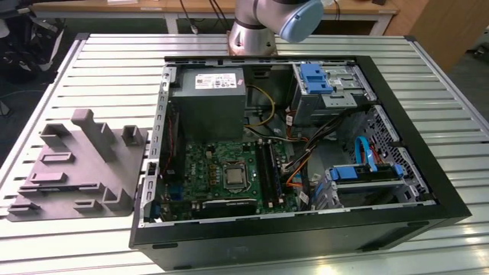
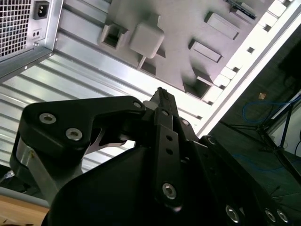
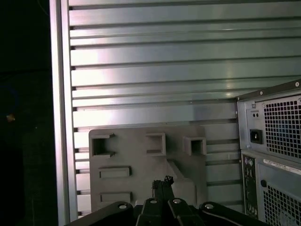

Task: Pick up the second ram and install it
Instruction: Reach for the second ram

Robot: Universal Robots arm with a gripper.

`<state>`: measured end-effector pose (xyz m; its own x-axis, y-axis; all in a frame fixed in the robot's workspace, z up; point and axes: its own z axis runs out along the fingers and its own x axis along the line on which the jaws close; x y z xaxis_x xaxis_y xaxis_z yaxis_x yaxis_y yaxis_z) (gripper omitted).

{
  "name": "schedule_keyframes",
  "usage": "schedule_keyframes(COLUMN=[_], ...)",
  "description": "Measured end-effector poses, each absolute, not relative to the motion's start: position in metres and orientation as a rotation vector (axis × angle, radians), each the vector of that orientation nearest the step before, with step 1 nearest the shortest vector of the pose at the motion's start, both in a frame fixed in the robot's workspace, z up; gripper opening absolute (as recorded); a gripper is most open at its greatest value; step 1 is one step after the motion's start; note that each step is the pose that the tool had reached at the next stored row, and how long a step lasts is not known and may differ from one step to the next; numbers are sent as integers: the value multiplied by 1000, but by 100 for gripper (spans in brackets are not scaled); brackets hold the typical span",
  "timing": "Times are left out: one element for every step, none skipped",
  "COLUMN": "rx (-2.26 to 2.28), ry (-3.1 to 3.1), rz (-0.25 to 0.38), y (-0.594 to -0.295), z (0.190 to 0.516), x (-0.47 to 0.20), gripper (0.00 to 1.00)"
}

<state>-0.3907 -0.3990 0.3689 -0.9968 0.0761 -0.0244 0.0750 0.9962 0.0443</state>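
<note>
Claw [image 2: 162,94] closed, empty, over grey fixture [image 2: 186,21]; second ram [image 2: 241,8] apart, at fixture edge.

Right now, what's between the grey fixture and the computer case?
Just bare slatted table, in the first wrist view, between the grey fixture and the computer case.

I get harsh, uneven light in the exterior view: the table [image 1: 99,63] around the fixture [image 1: 84,166] shines pale. In both wrist views the slats beside the fixture glare, and the gripper [image 2: 162,99] shows as a dark silhouette.
</note>
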Motion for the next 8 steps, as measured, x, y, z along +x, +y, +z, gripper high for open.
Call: schedule_keyframes(rx=[118,118,118,118,118,118,118,118], ry=[3113,3112,3112,3112,3112,3113,3113,3112], rz=[68,68,68,68,68,68,68,68], y=[-399,-399,-399,-399,-399,-399,-400,-402], z=[368,368,368,368,368,368,368,367], x=[-392,-394,-394,-394,-394,-394,-394,-394], gripper=[11,11,11,11,11,11,11,11])
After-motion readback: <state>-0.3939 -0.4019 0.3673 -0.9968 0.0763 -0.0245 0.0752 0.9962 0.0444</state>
